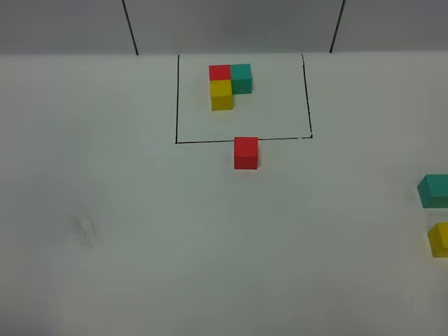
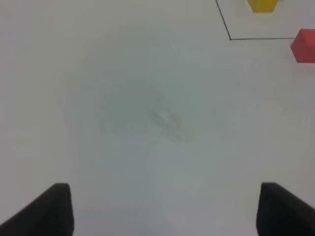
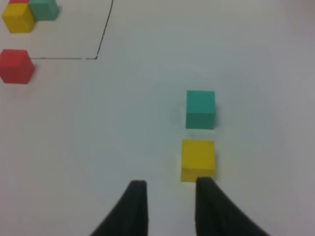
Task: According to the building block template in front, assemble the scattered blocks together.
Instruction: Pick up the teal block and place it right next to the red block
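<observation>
Right gripper (image 3: 171,184): fingers drawn together, nothing between them. The loose yellow cube (image 3: 198,158) lies just ahead, offset toward one finger, with the teal cube (image 3: 200,108) just beyond it in line. We judge the right arm nearer both. The red cube (image 1: 246,152) sits on the frame line below the building block template (image 1: 222,94). Left gripper (image 2: 165,206): spread wide over white tabletop (image 1: 140,245). Cubes are matte, square-edged, no long axis.

The bench (image 1: 105,294) is smooth, matt white, with a faint grey smudge (image 1: 85,231) toward eight o'clock. The red cube (image 1: 246,152), teal cube (image 1: 434,190), yellow cube (image 1: 439,239) and building block template (image 1: 229,85) look matt and smooth. The left tool (image 2: 165,211) and right tool (image 3: 170,196) are dull black.
</observation>
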### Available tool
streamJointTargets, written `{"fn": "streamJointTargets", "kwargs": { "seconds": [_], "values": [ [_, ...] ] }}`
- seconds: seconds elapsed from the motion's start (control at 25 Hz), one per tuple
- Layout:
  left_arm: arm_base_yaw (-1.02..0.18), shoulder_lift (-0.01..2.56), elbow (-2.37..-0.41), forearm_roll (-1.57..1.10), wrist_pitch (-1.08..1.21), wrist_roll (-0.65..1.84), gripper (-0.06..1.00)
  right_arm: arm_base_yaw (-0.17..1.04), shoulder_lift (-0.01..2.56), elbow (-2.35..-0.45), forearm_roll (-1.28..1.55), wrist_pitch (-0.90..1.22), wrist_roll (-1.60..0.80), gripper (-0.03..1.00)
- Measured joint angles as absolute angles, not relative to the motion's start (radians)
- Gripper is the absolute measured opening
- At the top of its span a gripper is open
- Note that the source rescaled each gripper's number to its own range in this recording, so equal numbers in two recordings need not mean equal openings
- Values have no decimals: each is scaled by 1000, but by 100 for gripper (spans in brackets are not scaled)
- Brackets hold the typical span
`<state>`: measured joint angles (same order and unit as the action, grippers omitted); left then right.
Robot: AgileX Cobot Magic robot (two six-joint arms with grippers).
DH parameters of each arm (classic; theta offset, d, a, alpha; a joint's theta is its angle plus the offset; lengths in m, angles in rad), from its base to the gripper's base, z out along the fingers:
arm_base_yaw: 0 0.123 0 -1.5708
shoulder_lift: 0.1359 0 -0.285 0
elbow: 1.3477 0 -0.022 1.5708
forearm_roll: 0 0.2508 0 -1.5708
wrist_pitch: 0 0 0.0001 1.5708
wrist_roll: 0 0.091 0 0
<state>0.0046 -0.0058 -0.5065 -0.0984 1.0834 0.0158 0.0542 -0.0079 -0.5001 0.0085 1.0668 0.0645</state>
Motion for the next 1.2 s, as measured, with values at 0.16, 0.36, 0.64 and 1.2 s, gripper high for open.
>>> {"fn": "streamJointTargets", "kwargs": {
  "seconds": [0.16,0.36,0.64,1.2],
  "values": [
    [5,-6,-507,-98,1083,16,70,54,-8,-500,8,1067,65,0],
    [5,-6,-507,-98,1083,16,70,54,-8,-500,8,1067,65,0],
    [5,-6,-507,-98,1083,16,70,54,-8,-500,8,1067,65,0],
    [5,-6,-507,-98,1083,16,70,54,-8,-500,8,1067,65,0]
  ]
}}
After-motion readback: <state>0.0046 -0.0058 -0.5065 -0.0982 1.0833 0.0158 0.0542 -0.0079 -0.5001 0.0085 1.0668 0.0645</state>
